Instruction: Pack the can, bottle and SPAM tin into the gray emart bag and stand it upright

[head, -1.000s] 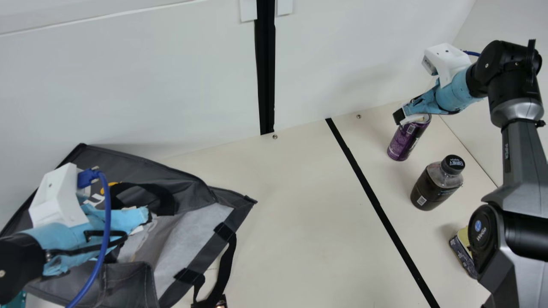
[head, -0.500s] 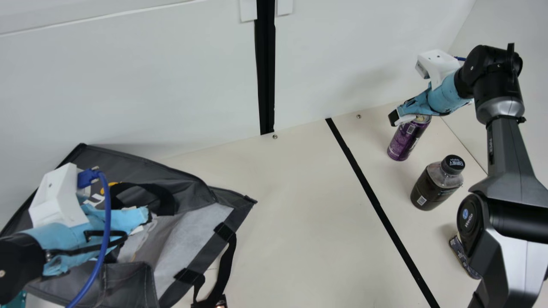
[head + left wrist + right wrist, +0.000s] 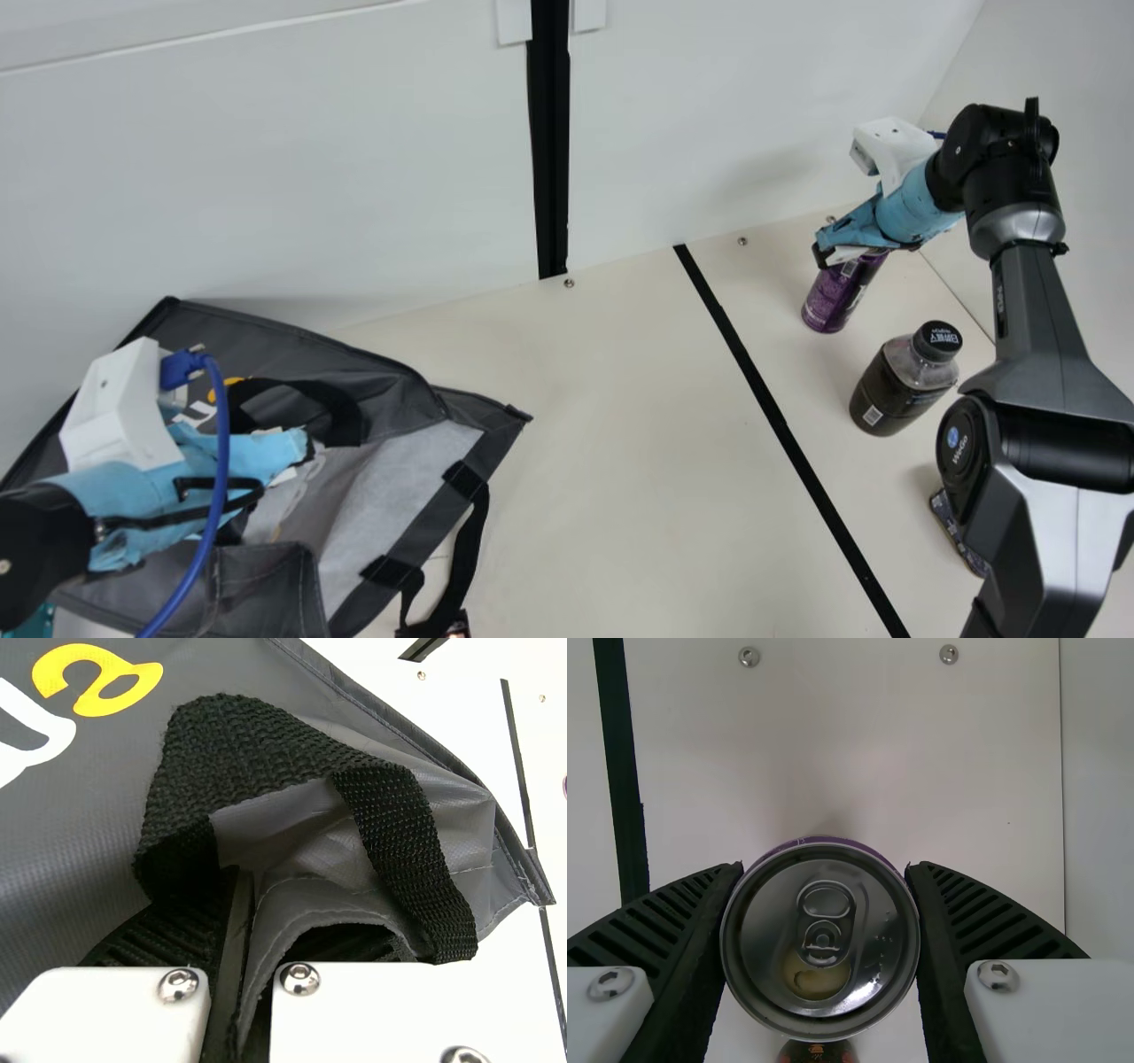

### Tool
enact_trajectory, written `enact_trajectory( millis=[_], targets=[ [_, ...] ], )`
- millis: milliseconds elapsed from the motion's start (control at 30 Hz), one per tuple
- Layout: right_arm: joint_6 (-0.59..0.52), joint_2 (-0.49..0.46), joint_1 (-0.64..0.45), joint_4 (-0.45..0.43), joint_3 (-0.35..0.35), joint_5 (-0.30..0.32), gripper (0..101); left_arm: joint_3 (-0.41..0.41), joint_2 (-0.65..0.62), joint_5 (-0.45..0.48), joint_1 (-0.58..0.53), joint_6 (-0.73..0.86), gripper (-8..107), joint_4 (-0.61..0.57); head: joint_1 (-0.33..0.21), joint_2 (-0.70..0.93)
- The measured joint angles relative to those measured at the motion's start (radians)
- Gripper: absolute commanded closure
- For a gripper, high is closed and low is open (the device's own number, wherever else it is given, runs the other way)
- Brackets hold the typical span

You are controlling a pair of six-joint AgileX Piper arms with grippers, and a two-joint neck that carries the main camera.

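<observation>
Looks like a robotics lab or test booth. Has pale wall panels (image 3: 354,177), a cream tabletop (image 3: 620,443) with screws (image 3: 569,283), and jointed robot arms (image 3: 1032,301).

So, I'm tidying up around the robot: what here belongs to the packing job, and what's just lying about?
Part of the job:
- gray bag
- purple can
- dark bottle
- tin, partly behind the right arm

Not part of it:
- black strip on the table
- teal thing at the main view's bottom-left corner, too cut off to name

gray bag (image 3: 292,341), right pincer (image 3: 826,254) at can (image 3: 831,299), bottle (image 3: 899,390)
</observation>
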Motion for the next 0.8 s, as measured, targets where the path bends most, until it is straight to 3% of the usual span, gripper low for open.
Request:
enact_trajectory(
  millis=[67, 100, 467, 800],
  targets=[
    [-0.001, -0.001, 0.001, 0.000, 0.000, 0.000, 100, 0.000, 0.000, 0.000, 0.000, 0.000, 107, 0.000, 0.000, 0.000],
    [-0.004, -0.001, 0.001, 0.000, 0.000, 0.001, 101, 0.000, 0.000, 0.000, 0.000, 0.000, 107, 0.000, 0.000, 0.000],
    [-0.076, -0.049, 0.003, 0.010, 0.012, 0.005, 101, 0.000, 0.000, 0.000, 0.000, 0.000, 107, 0.000, 0.000, -0.002],
    [-0.158, -0.139, 0.002, 0.036, 0.079, 0.003, 101, 0.000, 0.000, 0.000, 0.000, 0.000, 107, 0.000, 0.000, 0.000]
  ],
)
